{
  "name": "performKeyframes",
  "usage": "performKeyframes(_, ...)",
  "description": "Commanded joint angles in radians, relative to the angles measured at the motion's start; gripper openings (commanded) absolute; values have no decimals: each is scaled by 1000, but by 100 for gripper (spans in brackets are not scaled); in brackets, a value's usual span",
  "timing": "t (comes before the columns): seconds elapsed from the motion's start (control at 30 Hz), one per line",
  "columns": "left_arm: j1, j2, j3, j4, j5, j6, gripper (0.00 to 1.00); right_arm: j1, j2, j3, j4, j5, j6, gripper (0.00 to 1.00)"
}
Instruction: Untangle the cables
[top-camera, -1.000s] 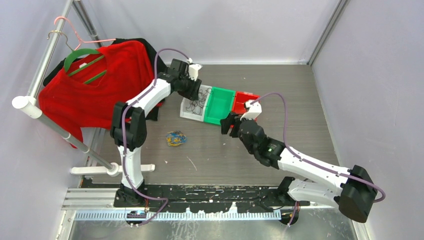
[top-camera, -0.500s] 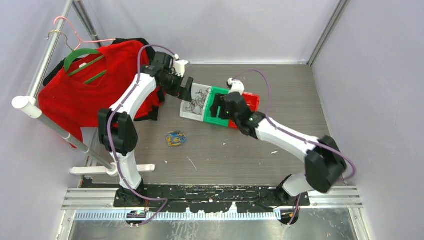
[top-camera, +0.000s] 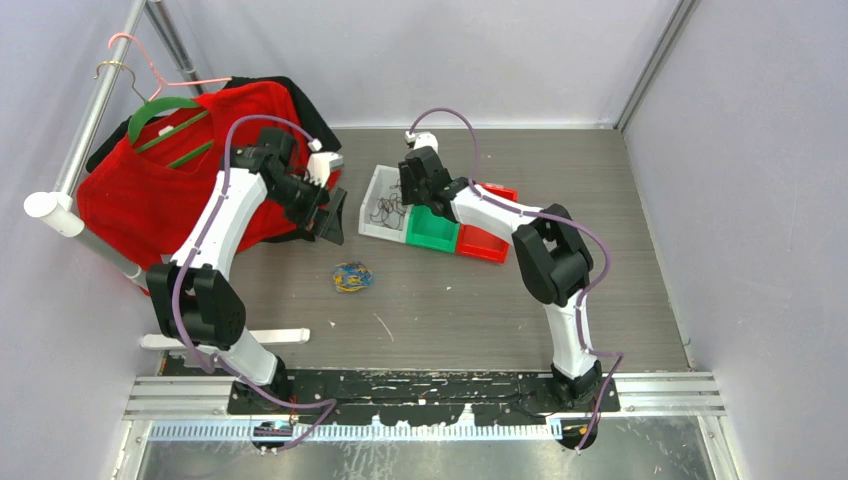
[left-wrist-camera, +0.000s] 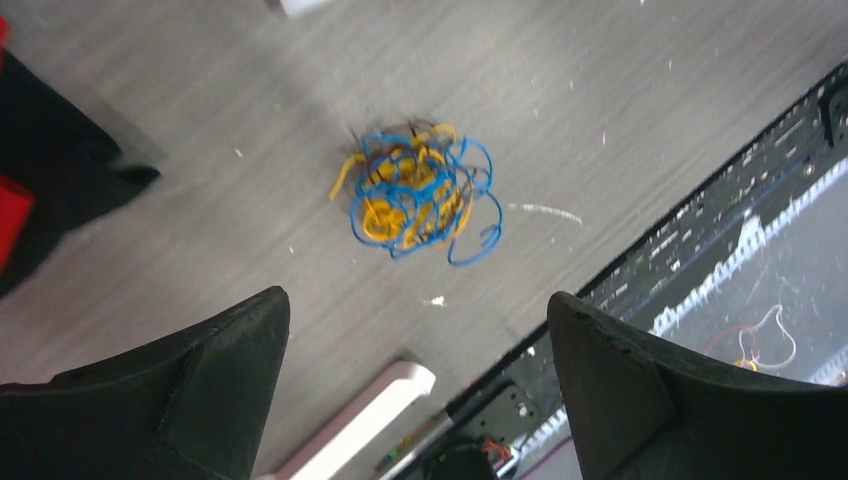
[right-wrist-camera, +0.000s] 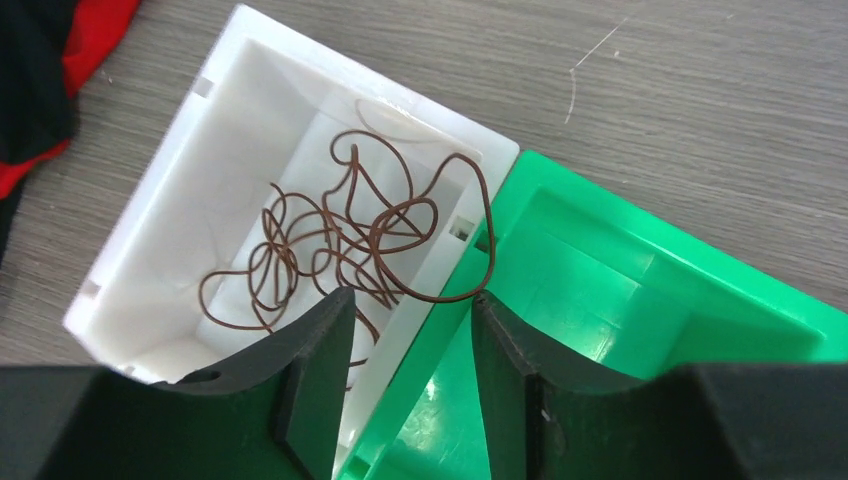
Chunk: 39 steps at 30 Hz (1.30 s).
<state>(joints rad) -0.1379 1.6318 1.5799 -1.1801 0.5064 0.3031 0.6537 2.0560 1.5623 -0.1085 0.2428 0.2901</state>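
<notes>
A tangle of blue and yellow-orange cables (top-camera: 352, 277) (left-wrist-camera: 420, 195) lies on the grey table, left of middle. My left gripper (top-camera: 330, 215) (left-wrist-camera: 415, 300) hovers above and slightly behind it, jaws wide open and empty. A loose brown cable (top-camera: 388, 208) (right-wrist-camera: 383, 238) lies coiled in the white bin (top-camera: 372, 222) (right-wrist-camera: 165, 225), one loop reaching up over the rim beside the green bin (top-camera: 435, 228) (right-wrist-camera: 650, 280). My right gripper (top-camera: 410, 190) (right-wrist-camera: 412, 300) is open over the shared wall of these two bins, one finger on each side, holding nothing.
A red bin (top-camera: 485, 240) sits right of the green one. A red garment (top-camera: 190, 170) hangs on hangers from the rack at the left, dark cloth beneath it. The rack's white foot (top-camera: 225, 340) (left-wrist-camera: 350, 425) and the black rail (top-camera: 420, 385) line the near edge.
My left gripper has left the white bin, moved left and nearer, and opened wide. The right arm moved left, farther and down over the white and green bins, its jaws narrowing.
</notes>
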Motion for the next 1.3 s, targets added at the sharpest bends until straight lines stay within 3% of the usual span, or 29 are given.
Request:
performKeyframes(0.0,9,-87,-77,-80,23,121,99,1,27,107,-11,5,-69,49)
performKeyframes(0.27,11,-164,-212,-58,-52,223,96,15,42,131,-24,27,-124,44)
performKeyframes(0.4,10,-179,-285,1,-103,254,95,27,17,123,-44,108,-192,56)
performKeyframes(0.67,11,-193,-371,20,-98,261,95,106,75,185,-33,205,-329,58)
performKeyframes(1.03,11,-220,-451,51,-72,290,95,119,209,298,-114,66,-214,53)
performKeyframes(1.13,11,-211,-466,74,-54,278,95,119,170,291,-124,2,-195,54)
performKeyframes(1.27,6,-203,-489,113,-22,277,94,118,23,215,-77,-49,-155,63)
